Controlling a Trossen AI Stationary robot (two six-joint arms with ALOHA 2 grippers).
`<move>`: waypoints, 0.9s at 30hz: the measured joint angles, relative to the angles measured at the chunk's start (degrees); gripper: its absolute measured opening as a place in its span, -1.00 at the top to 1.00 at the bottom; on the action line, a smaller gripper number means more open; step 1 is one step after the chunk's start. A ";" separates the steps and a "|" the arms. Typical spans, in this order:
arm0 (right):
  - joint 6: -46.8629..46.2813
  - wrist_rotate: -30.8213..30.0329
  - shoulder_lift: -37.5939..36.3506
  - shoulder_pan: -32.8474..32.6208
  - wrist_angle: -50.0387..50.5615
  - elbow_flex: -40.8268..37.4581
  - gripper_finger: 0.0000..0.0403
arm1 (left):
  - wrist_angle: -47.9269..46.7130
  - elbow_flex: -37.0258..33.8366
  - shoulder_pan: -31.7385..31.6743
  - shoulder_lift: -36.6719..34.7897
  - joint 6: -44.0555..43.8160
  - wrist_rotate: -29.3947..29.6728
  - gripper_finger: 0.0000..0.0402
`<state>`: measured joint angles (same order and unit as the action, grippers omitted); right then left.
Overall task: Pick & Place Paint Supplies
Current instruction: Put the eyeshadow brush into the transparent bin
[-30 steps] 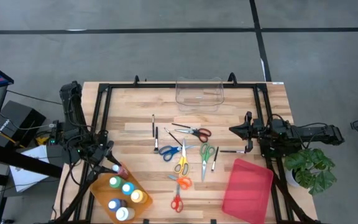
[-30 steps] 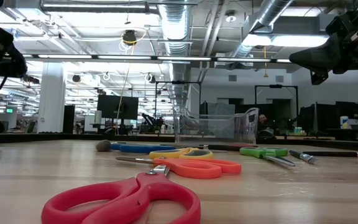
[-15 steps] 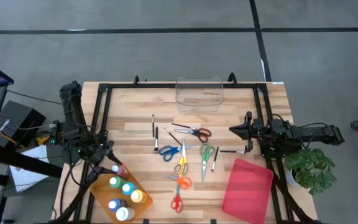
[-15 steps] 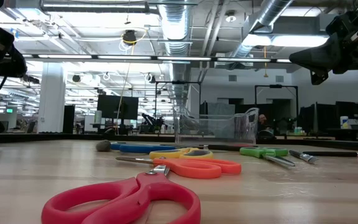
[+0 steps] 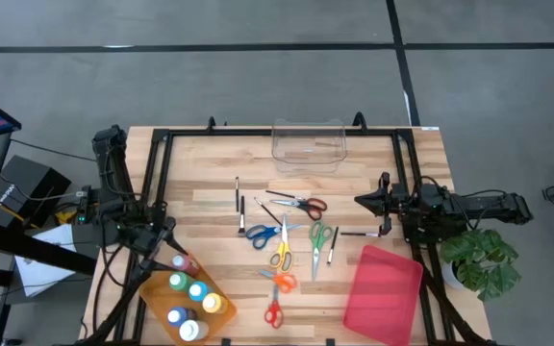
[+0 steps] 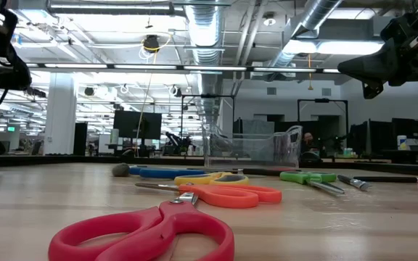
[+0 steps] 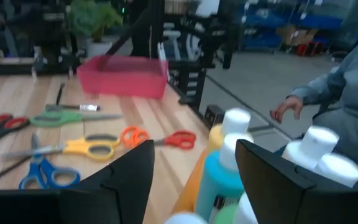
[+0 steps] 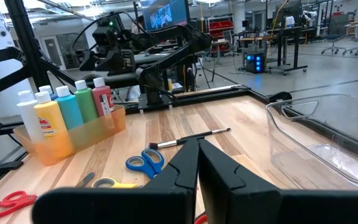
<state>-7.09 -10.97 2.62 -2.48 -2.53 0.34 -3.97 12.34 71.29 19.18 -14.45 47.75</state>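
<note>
Six paint bottles [image 5: 190,297] with white caps are standing upright in an orange tray [image 5: 152,288] at the left front corner of the bench [image 5: 210,173], while scissors [image 5: 279,254] in red, orange, yellow, green and blue are lying mid-bench among thin dark brushes [image 5: 238,194]. Hovering just above the tray's red bottle [image 5: 183,263], the left gripper [image 5: 166,245] is holding its jaws apart around nothing; the right gripper [image 5: 362,201], jaws pressed together, is waiting well apart at the bench's right side, and no label writing is legible.
</note>
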 joint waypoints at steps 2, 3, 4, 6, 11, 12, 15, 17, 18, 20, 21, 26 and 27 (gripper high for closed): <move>0.00 0.00 0.00 0.00 0.00 0.01 0.96 | 2.84 0.00 -0.01 0.00 2.06 0.32 -0.12; 0.00 0.00 0.00 0.00 0.00 0.01 0.96 | 4.43 0.00 -0.03 0.00 3.30 0.56 -0.12; 0.00 0.01 0.00 0.00 0.00 0.02 0.96 | 6.36 0.00 -0.04 0.00 4.82 0.83 -0.13; 0.00 -0.01 0.00 0.00 0.00 0.01 0.96 | 10.83 0.00 -0.04 0.00 8.75 0.90 -0.13; 0.00 0.01 -0.01 0.00 0.00 0.02 0.96 | 26.11 0.02 -0.04 0.00 20.28 1.31 -0.13; 0.00 -0.01 0.01 0.00 0.00 0.02 0.96 | 29.75 0.02 -0.04 0.00 22.23 2.10 -0.13; 0.00 0.01 -0.01 0.00 0.00 0.00 0.96 | 40.68 0.09 -0.15 0.04 25.86 6.32 -0.13; 0.00 -0.01 -0.01 0.01 0.00 0.00 0.96 | 45.47 0.13 -0.73 0.04 29.21 8.56 -0.13; 0.00 0.00 0.01 0.02 0.00 0.00 0.96 | 46.83 0.18 -1.22 0.06 31.34 9.36 -0.13; 0.00 0.00 0.00 0.02 -0.01 0.02 0.96 | 47.36 1.07 -2.58 0.13 33.99 10.97 -0.13; 0.00 0.01 0.01 0.02 0.00 0.00 0.96 | 47.39 1.78 -3.48 0.18 34.83 11.69 -0.13; 0.00 0.01 0.01 0.02 0.00 0.00 0.96 | 46.04 7.11 -9.10 3.78 37.00 16.54 -0.13; 0.00 -0.01 0.01 0.02 0.00 0.00 0.96 | 45.95 8.25 -10.35 5.15 38.22 17.64 -0.13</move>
<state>-7.09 -10.98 2.63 -2.46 -2.52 0.34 41.98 20.59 60.94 24.33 23.78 65.39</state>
